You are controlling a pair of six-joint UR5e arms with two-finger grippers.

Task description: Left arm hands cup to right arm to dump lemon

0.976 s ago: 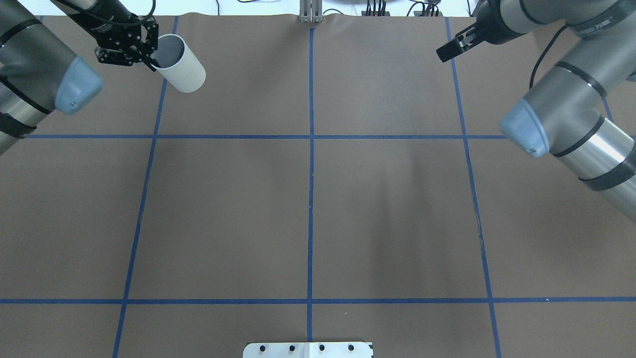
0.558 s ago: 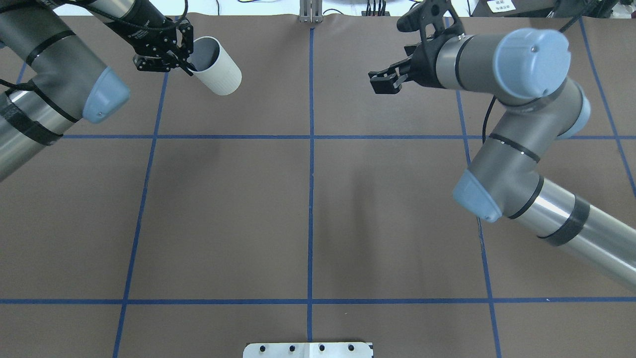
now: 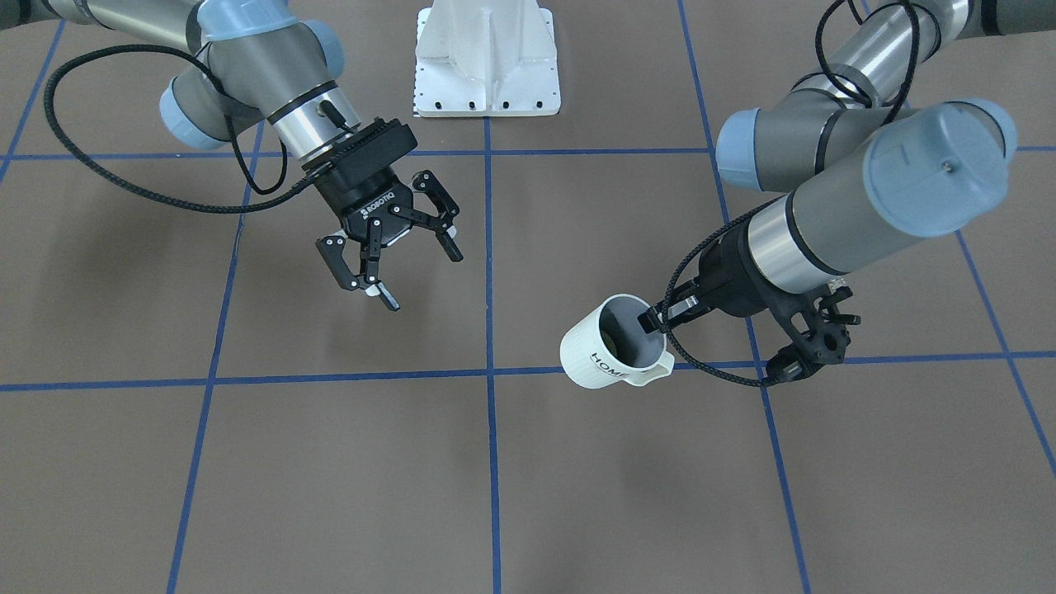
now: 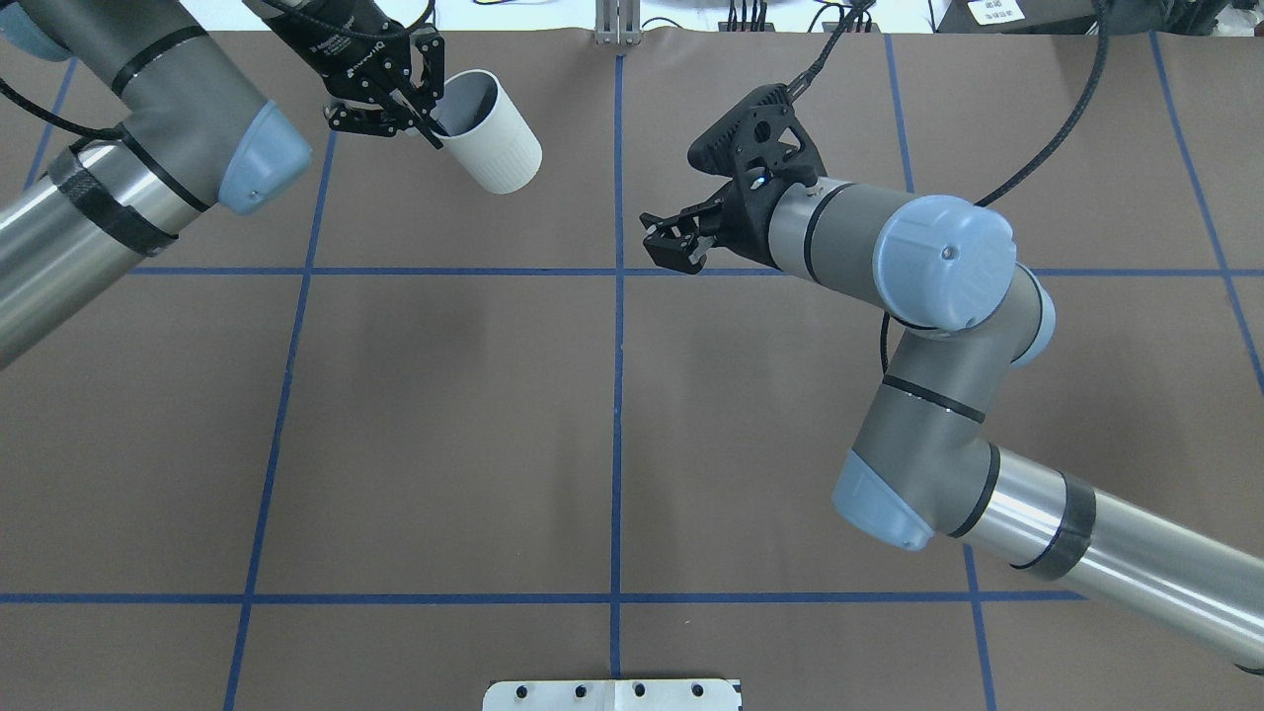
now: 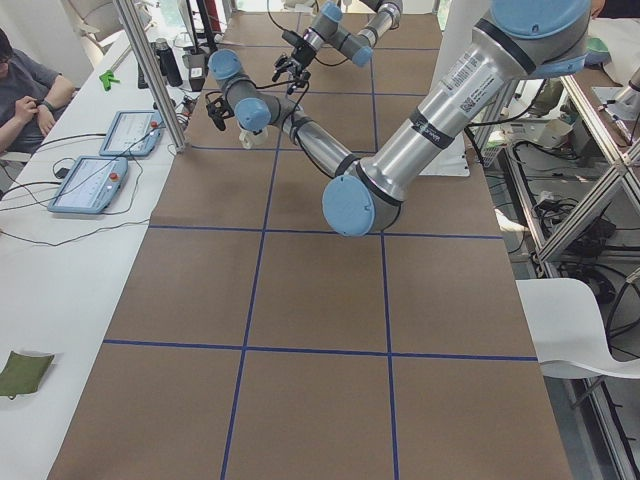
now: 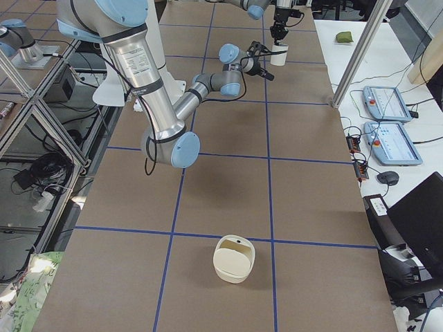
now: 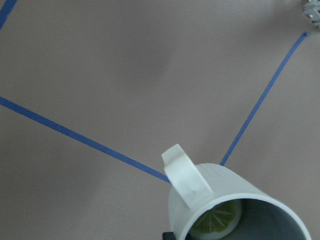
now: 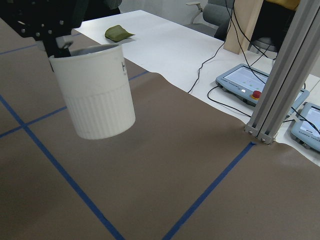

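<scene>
The cup [image 4: 496, 138] is a white mug with a ribbed lower part, held tilted above the table just left of the middle. My left gripper [image 4: 433, 120] is shut on its rim, one finger inside. In the front-facing view the cup [image 3: 606, 359] shows "HOME" and my left gripper [image 3: 653, 320] grips its rim. The lemon [image 7: 217, 223], a yellow-green slice, lies inside the cup in the left wrist view. My right gripper [image 4: 671, 244] is open and empty, apart from the cup and facing it; its spread fingers [image 3: 446, 241] show in the front-facing view. The right wrist view shows the cup [image 8: 97, 95] ahead.
A white base plate [image 4: 612, 694] sits at the table's near edge. A cream container [image 6: 234, 258] stands on the table towards the right end. An aluminium post [image 8: 280, 85] and control tablets [image 8: 242, 82] stand beyond the far edge.
My left gripper carried the cup rightward towards the table's middle. My right arm swung in from the far right, and its open gripper now faces the cup.
</scene>
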